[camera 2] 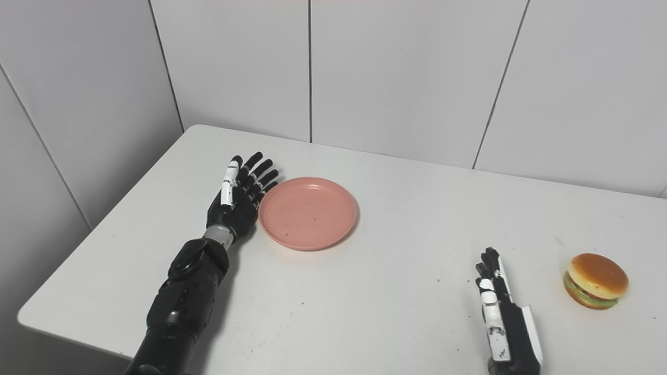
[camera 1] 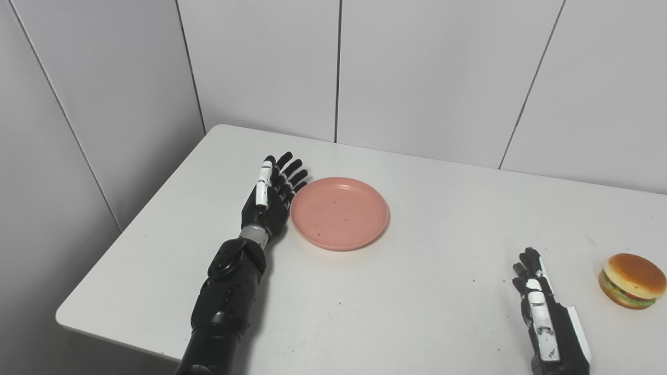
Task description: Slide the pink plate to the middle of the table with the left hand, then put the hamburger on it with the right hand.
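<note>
The pink plate [camera 1: 340,212] lies flat on the white table [camera 1: 417,291], left of its middle, with nothing on it. My left hand [camera 1: 271,195] stands edge-on against the plate's left rim, open, fingers straight and pointing away from me. The hamburger [camera 1: 632,280] sits upright near the table's right side. My right hand [camera 1: 539,302] rests low near the front edge, left of the hamburger and apart from it, open with fingers extended and holding nothing.
Grey panelled walls close off the back and left. The table's rounded left corner [camera 1: 65,317] and front edge lie close to my left forearm [camera 1: 226,297]. Bare tabletop stretches between the plate and the hamburger.
</note>
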Tool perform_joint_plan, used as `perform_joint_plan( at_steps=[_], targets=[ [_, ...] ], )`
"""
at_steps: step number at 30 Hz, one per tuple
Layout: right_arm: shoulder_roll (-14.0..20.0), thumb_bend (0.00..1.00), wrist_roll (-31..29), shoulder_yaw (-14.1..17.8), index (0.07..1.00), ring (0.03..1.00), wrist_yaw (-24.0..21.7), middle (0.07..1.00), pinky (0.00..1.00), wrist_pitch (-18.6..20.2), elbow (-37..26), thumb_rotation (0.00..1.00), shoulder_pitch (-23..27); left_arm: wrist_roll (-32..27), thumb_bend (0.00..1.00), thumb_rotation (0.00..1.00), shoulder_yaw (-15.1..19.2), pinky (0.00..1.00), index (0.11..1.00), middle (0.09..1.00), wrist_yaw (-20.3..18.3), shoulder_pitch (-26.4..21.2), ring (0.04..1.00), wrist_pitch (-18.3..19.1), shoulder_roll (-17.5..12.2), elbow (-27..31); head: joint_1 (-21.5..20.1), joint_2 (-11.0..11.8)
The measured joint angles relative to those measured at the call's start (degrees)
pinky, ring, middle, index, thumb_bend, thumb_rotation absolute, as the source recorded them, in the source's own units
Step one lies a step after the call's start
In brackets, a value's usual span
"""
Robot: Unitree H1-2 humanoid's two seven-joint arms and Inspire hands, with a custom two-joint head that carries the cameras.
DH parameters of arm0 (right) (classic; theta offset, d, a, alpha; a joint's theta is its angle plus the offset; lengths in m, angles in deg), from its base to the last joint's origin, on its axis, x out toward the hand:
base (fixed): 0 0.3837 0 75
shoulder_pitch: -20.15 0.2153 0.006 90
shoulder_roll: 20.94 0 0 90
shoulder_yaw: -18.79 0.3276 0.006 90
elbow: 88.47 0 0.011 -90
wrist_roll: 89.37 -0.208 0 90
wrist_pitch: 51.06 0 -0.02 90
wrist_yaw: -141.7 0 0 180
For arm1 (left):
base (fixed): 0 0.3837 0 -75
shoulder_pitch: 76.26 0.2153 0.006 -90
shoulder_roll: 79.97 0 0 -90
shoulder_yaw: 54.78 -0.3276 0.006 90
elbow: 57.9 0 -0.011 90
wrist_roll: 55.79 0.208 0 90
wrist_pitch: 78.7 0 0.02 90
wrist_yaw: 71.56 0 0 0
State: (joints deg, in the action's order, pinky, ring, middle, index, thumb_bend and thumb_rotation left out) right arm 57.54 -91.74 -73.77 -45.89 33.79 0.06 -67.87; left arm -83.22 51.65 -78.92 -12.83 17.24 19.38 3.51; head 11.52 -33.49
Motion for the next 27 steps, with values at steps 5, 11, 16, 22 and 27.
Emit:
perform_joint_plan(
  at_steps=[5,11,16,22,27],
  targets=[
    [-0.2,0.16,0.5,0.0,1.0,0.978,0.1,0.995,1.0,0.0,0.0,1.0,0.0,0.0,0.37,1.0,-1.8,0.88,0.87,0.882,-0.2,0.5,0.873,2.0,1.6,1.8,-1.3,-0.4],
    [-1.0,0.16,1.0,-0.1,1.0,0.984,1.2,1.0,1.0,0.6,-0.4,1.0,-0.1,0.0,0.36,1.0,-2.8,0.9,0.884,0.895,-0.5,0.9,0.886,3.5,3.8,3.4,-3.1,-1.1],
    [-1.6,0.17,1.2,-0.4,0.999,0.979,1.9,0.994,1.0,1.8,-0.8,1.0,-0.2,0.0,0.36,1.0,-3.9,0.92,0.894,0.904,-0.9,2.3,0.898,5.2,5.0,6.1,-4.5,-1.5],
    [-2.1,0.17,2.2,-0.7,0.994,0.971,2.1,0.991,1.0,2.4,-1.1,1.0,-0.3,0.0,0.36,1.0,-5.9,0.91,0.894,0.901,-0.9,4.2,0.892,7.5,6.6,9.6,-6.4,-2.4],
    [-3.1,0.15,2.3,-0.5,0.986,0.957,3.1,0.977,0.98,2.5,-1.2,1.0,-0.4,0.1,0.35,1.0,-8.6,0.9,0.901,0.904,-1.7,5.7,0.888,8.8,7.1,11.7,-7.9,-3.3]
  ],
)
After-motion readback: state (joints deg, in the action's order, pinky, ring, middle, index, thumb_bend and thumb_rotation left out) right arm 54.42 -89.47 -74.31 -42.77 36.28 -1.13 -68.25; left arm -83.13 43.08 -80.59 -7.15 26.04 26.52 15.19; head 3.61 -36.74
